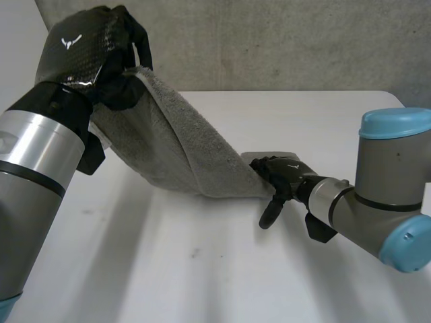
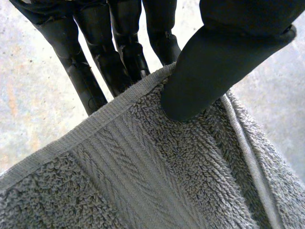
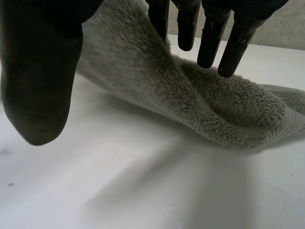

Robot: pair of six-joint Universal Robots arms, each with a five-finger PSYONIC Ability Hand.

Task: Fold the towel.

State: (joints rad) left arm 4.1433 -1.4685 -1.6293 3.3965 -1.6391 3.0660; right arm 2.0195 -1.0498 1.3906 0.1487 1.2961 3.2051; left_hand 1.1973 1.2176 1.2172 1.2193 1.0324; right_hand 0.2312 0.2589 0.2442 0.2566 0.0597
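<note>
The left hand (image 1: 77,54) was high above the worktop (image 1: 202,269), gripping the towel (image 1: 175,141) at its hemmed edge. In the left wrist view the thumb (image 2: 209,71) pressed the hem against the fingers (image 2: 95,76) behind it. From that pinch the grey towel hung as a slanting sheet down to the worktop. Its lower end lay doubled over in a soft roll, just beside the right hand (image 1: 279,173).

The right hand was low and open. In its own wrist view its fingers (image 3: 209,38) pointed straight down over the roll of cloth, and its thumb (image 3: 38,71) stood apart over bare worktop. Whether the fingertips touched the cloth could not be told.

The step in hand looked like gripping the lower end with the right hand to lift the towel between both hands. To do that well, the right hand would need to close on the towel's edge first, so the cloth could not drag across the smooth worktop. The left-hand pinch sat at one spot on the hem, so the rest of that edge would likely sag. A slow, level lift with light tension in the sheet would help it hang square. The left hand should keep its edge raised while the right hand gripped and lifted the towel.
</note>
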